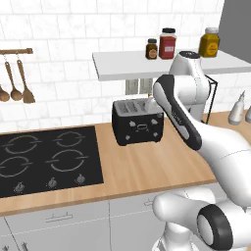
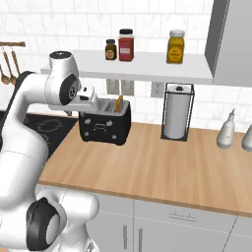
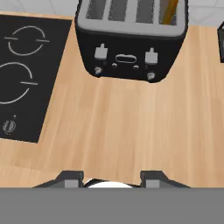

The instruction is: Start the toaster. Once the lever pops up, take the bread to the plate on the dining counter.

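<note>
Toaster (image 3: 129,41) ahead of jaws, apart; jaws spread, empty; bread (image 3: 168,11) in right slot.

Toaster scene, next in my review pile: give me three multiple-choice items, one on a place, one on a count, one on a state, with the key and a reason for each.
1. Where does the toaster stand?
A. on the hob
B. on the wooden counter beside the hob
C. on the shelf

2. How many jars stand on the shelf?
A. two
B. three
C. five

3. How is the bread placed?
A. upright in a toaster slot
B. flat on the counter
C. held in the hand

Key: 1 B, the toaster rests on the wooden counter just right of the hob. 2 B, a small dark jar, a red jar and a yellow jar line the shelf. 3 A, its tan edge pokes up from one end slot, while the hand has nothing between its fingers.
</note>
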You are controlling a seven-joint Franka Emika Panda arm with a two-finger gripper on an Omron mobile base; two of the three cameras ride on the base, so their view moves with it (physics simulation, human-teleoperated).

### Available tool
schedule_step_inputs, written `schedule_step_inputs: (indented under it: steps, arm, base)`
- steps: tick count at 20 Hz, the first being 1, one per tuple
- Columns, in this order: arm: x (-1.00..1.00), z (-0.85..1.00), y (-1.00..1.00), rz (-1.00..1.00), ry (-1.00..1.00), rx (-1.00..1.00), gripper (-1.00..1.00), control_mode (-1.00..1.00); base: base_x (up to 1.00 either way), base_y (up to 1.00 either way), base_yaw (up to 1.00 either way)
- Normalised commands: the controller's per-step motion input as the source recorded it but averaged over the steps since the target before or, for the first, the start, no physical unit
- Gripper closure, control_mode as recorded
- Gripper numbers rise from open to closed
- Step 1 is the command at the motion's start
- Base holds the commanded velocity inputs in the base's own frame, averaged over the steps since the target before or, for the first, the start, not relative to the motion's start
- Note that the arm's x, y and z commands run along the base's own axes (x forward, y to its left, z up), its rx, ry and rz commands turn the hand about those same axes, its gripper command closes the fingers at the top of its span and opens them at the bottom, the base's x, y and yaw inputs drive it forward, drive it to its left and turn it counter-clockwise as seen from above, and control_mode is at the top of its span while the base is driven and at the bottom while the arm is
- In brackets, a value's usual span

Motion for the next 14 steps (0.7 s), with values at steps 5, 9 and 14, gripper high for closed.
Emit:
schedule_step_inputs:
  steps: [5,9,14]
  arm:
    - [-0.18,-0.09,-0.11,0.0,0.0,0.0,-1.0,-1.0]
    - [-0.23,-0.49,-0.45,0.0,0.05,0.0,-1.0,-1.0]
    - [0.19,-0.47,-0.41,-0.04,0.0,0.0,-1.0,-1.0]
  base:
    - [0.0,0.0,0.0]
    - [0.0,0.0,0.0]
    - [0.0,0.0,0.0]
